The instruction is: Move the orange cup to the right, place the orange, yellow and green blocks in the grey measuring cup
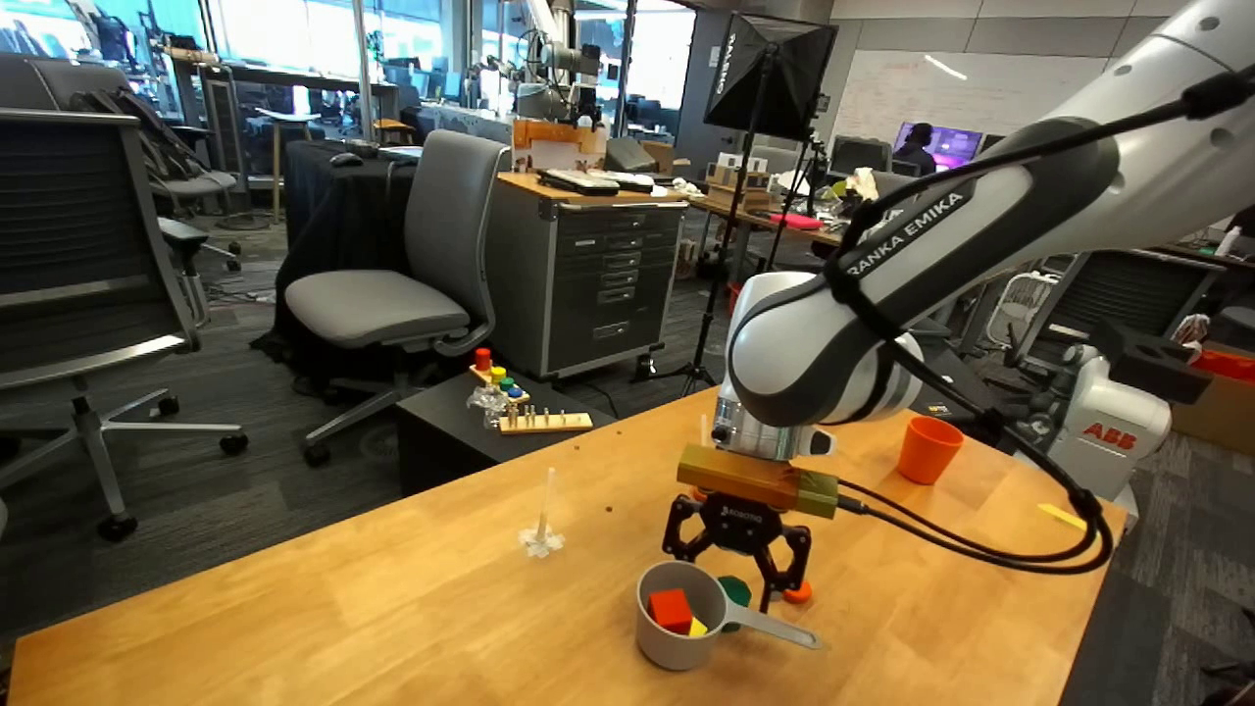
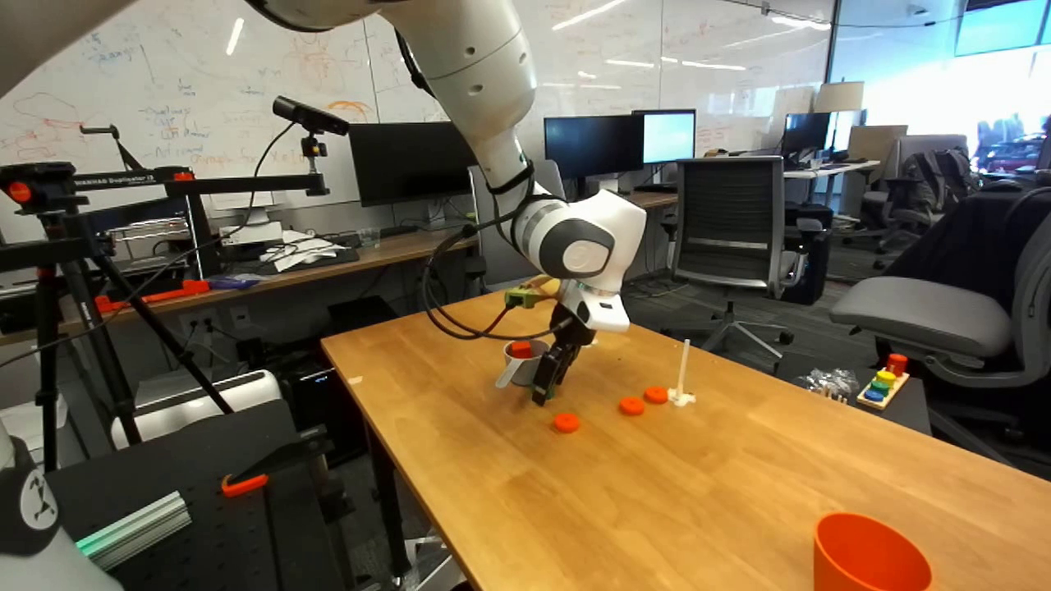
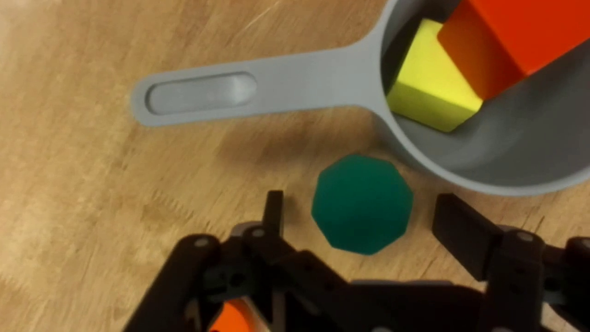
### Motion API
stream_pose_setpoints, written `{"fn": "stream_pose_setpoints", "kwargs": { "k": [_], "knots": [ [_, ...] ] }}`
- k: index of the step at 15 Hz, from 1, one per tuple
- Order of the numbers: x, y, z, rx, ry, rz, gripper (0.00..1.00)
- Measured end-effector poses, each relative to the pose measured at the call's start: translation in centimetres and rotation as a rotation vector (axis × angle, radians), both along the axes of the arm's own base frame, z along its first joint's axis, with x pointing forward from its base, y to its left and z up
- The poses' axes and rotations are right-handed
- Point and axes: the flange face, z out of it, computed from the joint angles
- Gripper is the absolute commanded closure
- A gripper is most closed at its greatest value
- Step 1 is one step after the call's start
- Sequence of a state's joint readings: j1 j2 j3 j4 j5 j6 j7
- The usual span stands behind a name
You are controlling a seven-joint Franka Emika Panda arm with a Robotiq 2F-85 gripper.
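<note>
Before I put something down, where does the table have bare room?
In an exterior view, bare table lies between the orange discs and the orange cup; in an exterior view, also left of an upright rod, out to the table's edge. Crowded: beside the grey measuring cup, where the end effector straddles the green block.

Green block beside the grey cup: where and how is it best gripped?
Likely from above, pinching two opposite sides of the green block: its many-sided top faces up, and in the wrist view the open hand has a finger on either side. The grey cup sits close by, leaving little room there.
</note>
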State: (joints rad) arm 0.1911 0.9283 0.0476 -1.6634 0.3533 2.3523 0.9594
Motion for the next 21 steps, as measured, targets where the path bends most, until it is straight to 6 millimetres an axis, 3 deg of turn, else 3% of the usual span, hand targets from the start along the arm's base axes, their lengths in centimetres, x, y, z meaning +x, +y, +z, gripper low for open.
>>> {"fn": "stream_pose_setpoints", "kwargs": {
  "k": [4, 6, 14, 17, 21],
  "knots": [
    [0.3, -0.1, 0.3, 0.013, -0.014, -0.022, 0.79],
    [0.6, -0.5, 0.7, 0.027, -0.016, -0.042, 0.82],
    [1.7, -3.1, 1.4, 0.06, -0.037, -0.097, 0.82],
    [2.6, -3.3, 3.4, 0.087, -0.069, -0.104, 0.82],
    [3.4, -1.5, 7.0, 0.148, -0.11, -0.075, 0.82]
  ]
}}
